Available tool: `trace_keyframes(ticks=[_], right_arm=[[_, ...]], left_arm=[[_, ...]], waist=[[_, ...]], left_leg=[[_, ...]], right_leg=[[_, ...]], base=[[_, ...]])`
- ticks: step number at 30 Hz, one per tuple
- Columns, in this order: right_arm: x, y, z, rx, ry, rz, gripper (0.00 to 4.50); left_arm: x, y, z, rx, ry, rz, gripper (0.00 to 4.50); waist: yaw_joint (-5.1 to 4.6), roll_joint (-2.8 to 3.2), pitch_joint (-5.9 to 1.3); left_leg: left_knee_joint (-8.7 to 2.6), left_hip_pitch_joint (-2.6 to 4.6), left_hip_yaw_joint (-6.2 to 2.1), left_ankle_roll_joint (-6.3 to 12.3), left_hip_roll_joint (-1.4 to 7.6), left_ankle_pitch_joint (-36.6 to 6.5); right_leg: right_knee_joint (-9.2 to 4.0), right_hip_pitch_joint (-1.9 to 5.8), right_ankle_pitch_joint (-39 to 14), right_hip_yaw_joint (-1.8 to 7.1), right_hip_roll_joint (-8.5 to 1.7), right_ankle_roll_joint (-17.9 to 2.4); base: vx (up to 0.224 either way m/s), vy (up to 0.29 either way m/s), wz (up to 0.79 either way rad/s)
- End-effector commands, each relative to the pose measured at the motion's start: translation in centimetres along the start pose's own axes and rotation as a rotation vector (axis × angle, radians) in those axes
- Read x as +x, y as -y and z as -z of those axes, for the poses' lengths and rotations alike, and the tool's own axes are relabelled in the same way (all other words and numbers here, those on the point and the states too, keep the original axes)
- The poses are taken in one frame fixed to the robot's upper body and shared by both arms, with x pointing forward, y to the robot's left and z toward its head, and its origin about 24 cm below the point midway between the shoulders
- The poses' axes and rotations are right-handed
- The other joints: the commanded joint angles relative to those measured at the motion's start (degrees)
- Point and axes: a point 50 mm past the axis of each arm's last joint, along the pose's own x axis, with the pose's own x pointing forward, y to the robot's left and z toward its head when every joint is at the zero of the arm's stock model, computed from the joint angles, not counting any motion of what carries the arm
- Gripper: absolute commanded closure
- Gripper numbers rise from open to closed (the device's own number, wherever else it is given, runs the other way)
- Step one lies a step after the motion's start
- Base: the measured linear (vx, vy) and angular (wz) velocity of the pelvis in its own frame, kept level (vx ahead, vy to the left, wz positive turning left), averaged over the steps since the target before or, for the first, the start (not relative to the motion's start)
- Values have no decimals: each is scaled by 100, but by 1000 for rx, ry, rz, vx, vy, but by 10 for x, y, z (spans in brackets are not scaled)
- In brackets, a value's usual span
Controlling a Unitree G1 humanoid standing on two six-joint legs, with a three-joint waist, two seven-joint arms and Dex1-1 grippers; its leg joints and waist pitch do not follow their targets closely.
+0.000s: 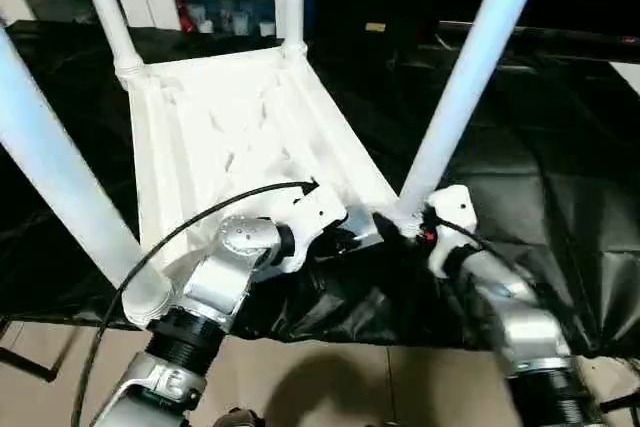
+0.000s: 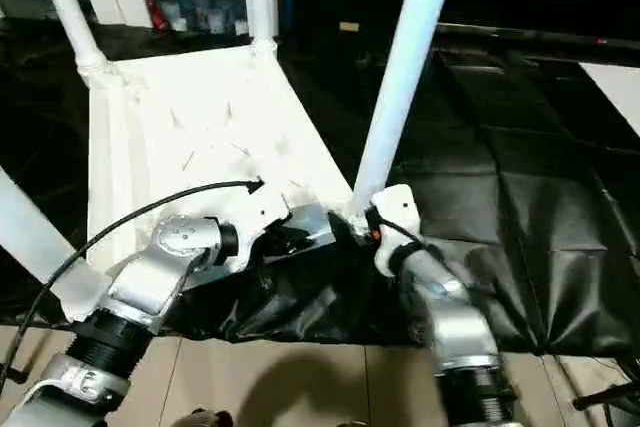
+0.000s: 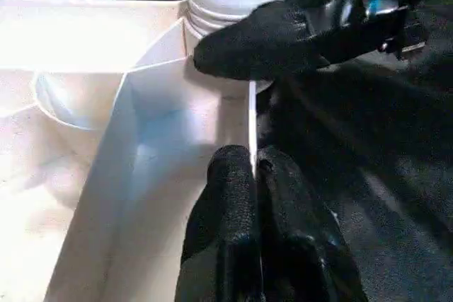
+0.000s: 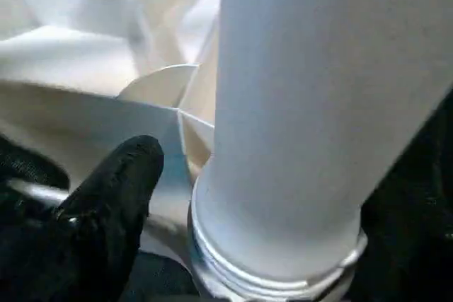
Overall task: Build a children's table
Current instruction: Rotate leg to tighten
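Now the children's table (image 1: 240, 137) lies upside down on the black-covered bench (image 1: 540, 197). Left end effector (image 3: 253, 167) pinches its rim to steady it; right end effector (image 1: 405, 227) at 5 o'clock clasps the leg (image 1: 465, 77), probably seating it.

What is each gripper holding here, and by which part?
The left gripper pinches the tabletop's side rim near the corner. The right gripper is at the base of the near-right leg; its hold cannot be told.
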Motion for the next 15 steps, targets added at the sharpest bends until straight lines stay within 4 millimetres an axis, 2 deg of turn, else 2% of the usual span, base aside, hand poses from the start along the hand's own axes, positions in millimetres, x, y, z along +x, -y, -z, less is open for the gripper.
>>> trace_keyframes(ticks=[1, 4, 6, 11, 15], right_arm=[[7, -31, -6, -63, 0, -296, 37], [-4, -25, -4, -121, -50, -430, 37], [-8, -23, -4, -135, -66, -485, 37], [-14, -19, -7, -140, -80, -597, 37], [-19, -18, -10, -136, -108, -702, 77]], left_arm=[[13, 17, -9, 53, 37, 191, 450], [3, 11, -5, 81, 6, 255, 450], [-1, 8, -4, 94, -9, 278, 450], [-10, 2, -2, 110, -37, 338, 450], [-15, -3, -3, 108, -43, 383, 450]], waist=[[11, -46, -252], [38, -40, -252], [46, -55, -243], [85, -44, -249], [94, -67, -229]], left_leg=[[-316, 57, -146, 473, 310, -1211], [-312, 56, -145, 530, 319, -1155], [-311, 69, -145, 532, 325, -1183], [-313, 104, -146, 501, 344, -1246], [-304, 80, -138, 560, 347, -1124]], right_leg=[[-466, 194, -1010, 342, -380, -1076], [-449, 201, -924, 345, -386, -1118], [-446, 189, -891, 338, -379, -1192], [-440, 180, -976, 344, -396, -1299], [-403, 188, -737, 337, -393, -1403]], base=[[0, 0, 0], [0, 0, 0], [0, 0, 0], [0, 0, 0], [0, 0, 0]])
